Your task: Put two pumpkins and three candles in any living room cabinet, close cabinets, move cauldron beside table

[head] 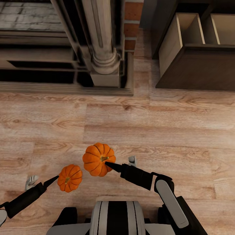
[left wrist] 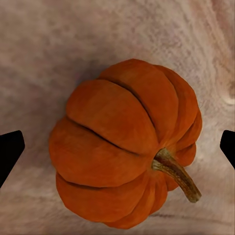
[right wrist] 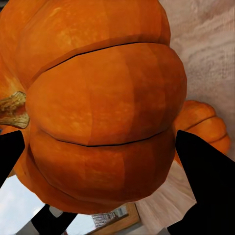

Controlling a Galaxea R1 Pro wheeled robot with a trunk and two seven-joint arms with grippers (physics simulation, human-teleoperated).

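Two pumpkins [head: 99,159] [head: 70,178] between hands, stems up.

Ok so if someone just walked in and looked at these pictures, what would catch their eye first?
Two bright orange pumpkins against the pale wood floor: the larger pumpkin sits between the right gripper's fingers, and the smaller pumpkin lies at the left gripper, whose fingertips stand wide apart around it in the left wrist view. Beyond them, a dark brown cabinet at the upper right has its pale drawers pulled open, beside a brick fireplace.
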